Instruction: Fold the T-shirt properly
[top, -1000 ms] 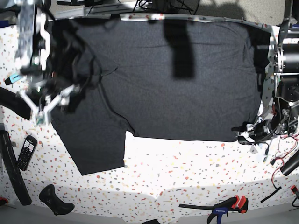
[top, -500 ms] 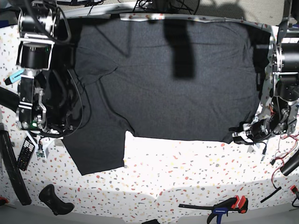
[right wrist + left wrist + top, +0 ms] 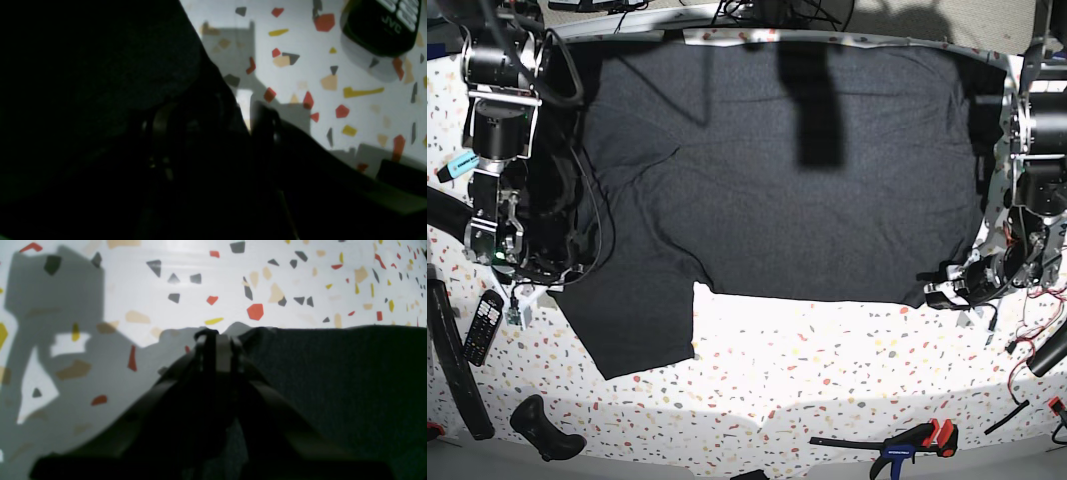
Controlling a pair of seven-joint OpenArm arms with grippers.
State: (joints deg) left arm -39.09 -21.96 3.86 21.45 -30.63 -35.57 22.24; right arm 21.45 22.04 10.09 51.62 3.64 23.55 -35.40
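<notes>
The dark charcoal T-shirt (image 3: 787,170) lies spread plain side up across the table, one sleeve (image 3: 632,320) pointing to the front left. My right gripper (image 3: 515,285) sits low at the shirt's left edge. In the right wrist view its fingers (image 3: 265,115) stand apart, with dark cloth (image 3: 100,66) over the left one and between them. My left gripper (image 3: 939,294) rests at the shirt's front right corner. In the left wrist view (image 3: 215,336) its fingertips are pressed together right at the cloth's corner (image 3: 333,373).
A black JVC remote (image 3: 482,325) lies just left of my right gripper and also shows in the right wrist view (image 3: 380,26). A black strap (image 3: 449,360) and a black handle (image 3: 545,427) lie front left. A red and blue clamp (image 3: 907,445) lies front right. Cables hang by the right arm (image 3: 1037,320).
My right arm has come down from the raised, bunched left shoulder to the shirt's left edge by the remote. That side of the shirt still lies in folds. The left arm has not moved.
</notes>
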